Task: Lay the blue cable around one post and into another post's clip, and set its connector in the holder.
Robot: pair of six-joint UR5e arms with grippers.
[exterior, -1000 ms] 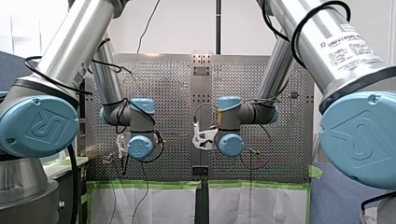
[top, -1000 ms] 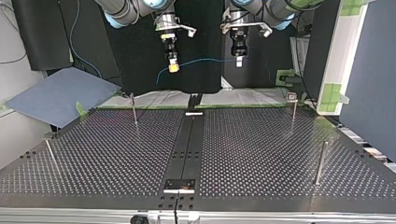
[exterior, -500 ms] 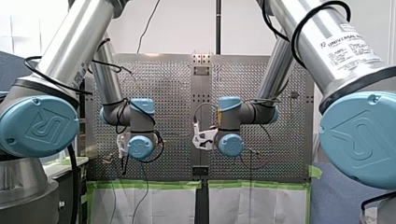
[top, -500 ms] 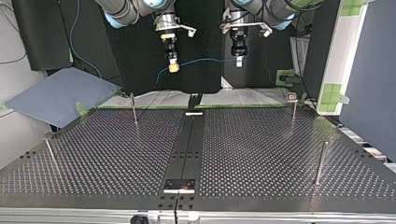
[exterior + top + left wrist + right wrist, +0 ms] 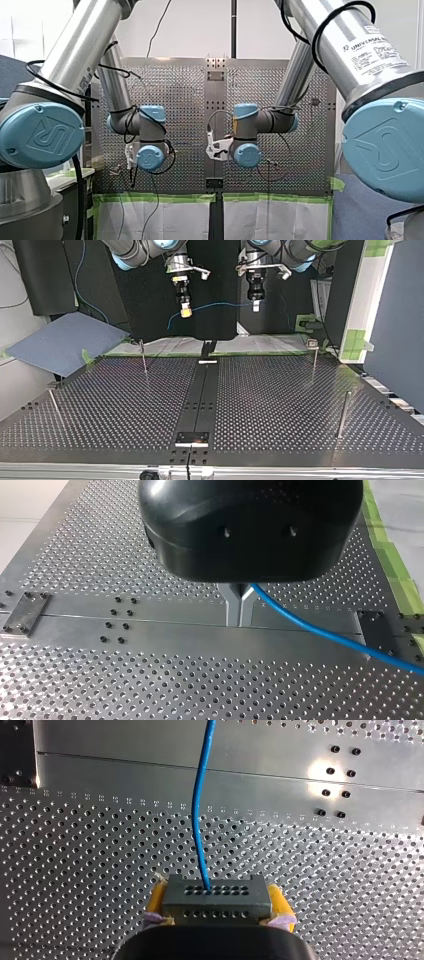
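Observation:
High above the table's far end in the top view, the blue cable [image 5: 220, 304] runs between both grippers. My right gripper [image 5: 185, 311], at that view's left, has yellow pads [image 5: 157, 896] shut on the grey connector [image 5: 215, 892]; the cable [image 5: 200, 820] leaves the connector's face. My left gripper [image 5: 256, 304], at that view's right, pinches the cable [image 5: 320, 632] between shut metal fingers [image 5: 233, 607]. A short cable tail [image 5: 170, 321] droops beside the right gripper. Thin posts stand on the table [image 5: 280, 405]: one [image 5: 143, 357] at the far left and one with a clip [image 5: 313, 345] at the far right.
Two more posts stand nearer the camera, at the top view's right [image 5: 343, 414] and left [image 5: 54, 406]. A dark centre strip [image 5: 202, 395] ends in a small plate [image 5: 192, 438] at the near edge. A blue sheet [image 5: 65, 342] lies beyond the table's left corner.

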